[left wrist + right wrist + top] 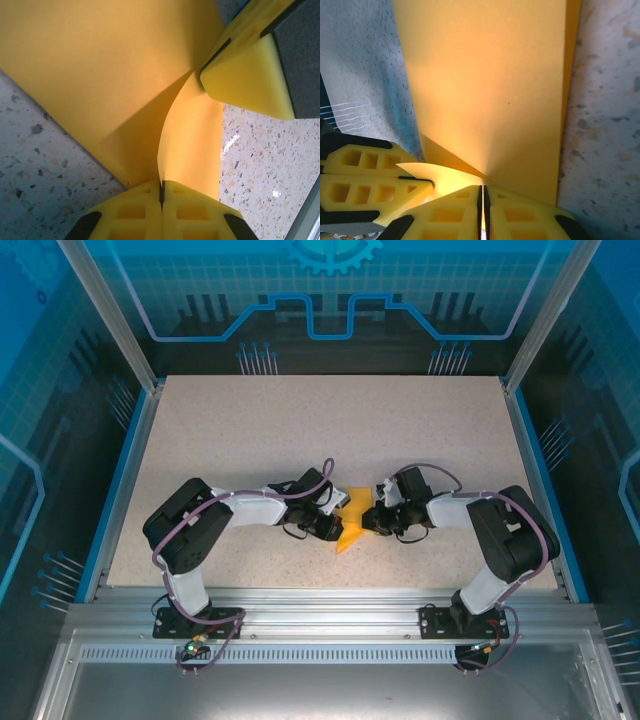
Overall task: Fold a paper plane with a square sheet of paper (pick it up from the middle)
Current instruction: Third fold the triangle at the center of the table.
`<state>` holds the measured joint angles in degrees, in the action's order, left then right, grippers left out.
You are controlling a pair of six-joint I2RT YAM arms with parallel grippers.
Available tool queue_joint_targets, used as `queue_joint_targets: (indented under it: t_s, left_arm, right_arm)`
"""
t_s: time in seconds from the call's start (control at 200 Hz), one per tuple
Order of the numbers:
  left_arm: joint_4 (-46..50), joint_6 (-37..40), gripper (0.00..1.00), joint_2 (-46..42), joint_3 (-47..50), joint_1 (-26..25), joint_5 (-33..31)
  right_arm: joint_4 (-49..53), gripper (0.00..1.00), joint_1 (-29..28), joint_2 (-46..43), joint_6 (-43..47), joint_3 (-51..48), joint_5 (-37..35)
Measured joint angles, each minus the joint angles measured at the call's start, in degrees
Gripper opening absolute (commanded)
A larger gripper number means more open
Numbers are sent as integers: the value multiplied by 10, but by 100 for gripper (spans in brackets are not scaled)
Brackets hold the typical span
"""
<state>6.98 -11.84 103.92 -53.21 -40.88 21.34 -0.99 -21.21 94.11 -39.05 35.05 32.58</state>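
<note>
Left gripper (161, 192) clamped on square sheet of paper (100, 65), mid-fold. Right gripper (483, 194) slightly open, apparently on same sheet. Align edges ahead of jaws; avoid tugging.

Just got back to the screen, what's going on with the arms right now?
Both arms meet at the orange-yellow paper near the front middle of the table. The left claw is shut on one edge, the right claw slightly open at the fold. The paper is creased, with one flap curling, and is not yet a plane.
</note>
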Motion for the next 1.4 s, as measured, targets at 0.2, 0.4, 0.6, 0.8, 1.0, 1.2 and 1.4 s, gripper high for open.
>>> queue_joint_targets:
  t_s: [0.2,0.4,0.6,0.8,1.0,1.2,1.4]
  left_arm:
    - [0,0,0,0,0,0,0]
    - [0,0,0,0,0,0,0]
    - [0,0,0,0,0,0,0]
    - [0,0,0,0,0,1,0]
    - [0,0,0,0,0,1,0]
    - [0,0,0,0,0,1,0]
    - [0,0,0,0,0,1,0]
  right_arm:
    - [23,13,7,-21,7,3,2]
    - [19,13,8,-44,7,12,14]
    - [18,12,10,-8,7,13,6]
    - [14,12,25,17,7,14,23]
    - [29,13,20,-16,7,14,8]
    - [36,12,-24,-42,5,29,-3]
    - [32,11,-37,12,0,44,-19]
